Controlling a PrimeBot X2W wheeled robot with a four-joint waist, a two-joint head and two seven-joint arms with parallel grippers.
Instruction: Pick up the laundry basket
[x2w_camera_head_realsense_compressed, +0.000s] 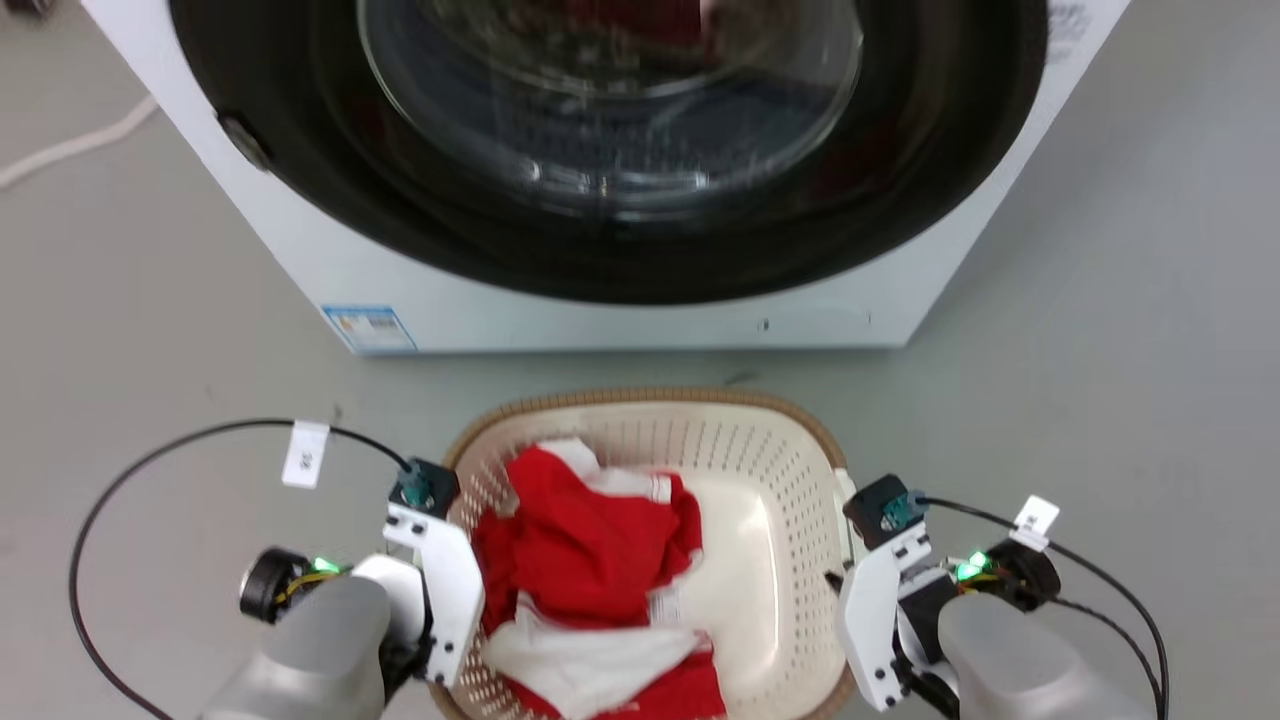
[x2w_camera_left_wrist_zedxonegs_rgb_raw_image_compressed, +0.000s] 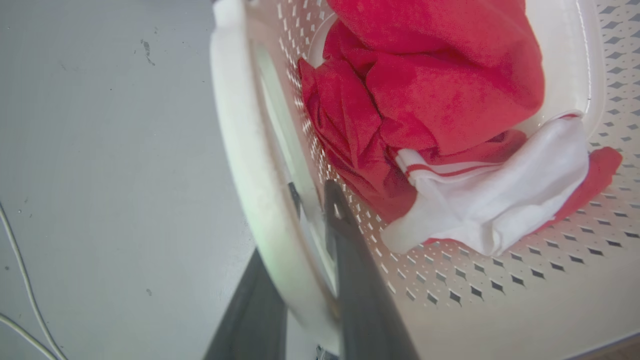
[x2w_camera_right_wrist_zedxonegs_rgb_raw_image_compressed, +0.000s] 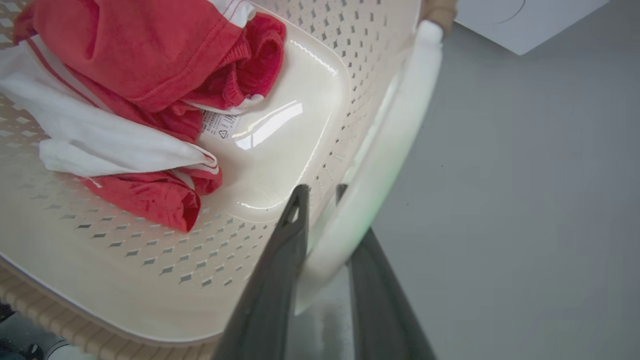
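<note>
Two grasps look made, the lift under way: the left gripper (x2w_camera_left_wrist_zedxonegs_rgb_raw_image_compressed: 312, 200) has its jaws clamped on one white loop handle (x2w_camera_left_wrist_zedxonegs_rgb_raw_image_compressed: 240, 150) of the laundry basket (x2w_camera_head_realsense_compressed: 760, 450); the right gripper (x2w_camera_right_wrist_zedxonegs_rgb_raw_image_compressed: 322, 192) pinches the opposite handle (x2w_camera_right_wrist_zedxonegs_rgb_raw_image_compressed: 395, 135); the basket, holding red and white clothes (x2w_camera_head_realsense_compressed: 590, 550), appears to be rising off the floor (x2w_camera_head_realsense_compressed: 1100, 350) before the washer (x2w_camera_head_realsense_compressed: 640, 320); raising it evenly the rest of the way remains.
</note>
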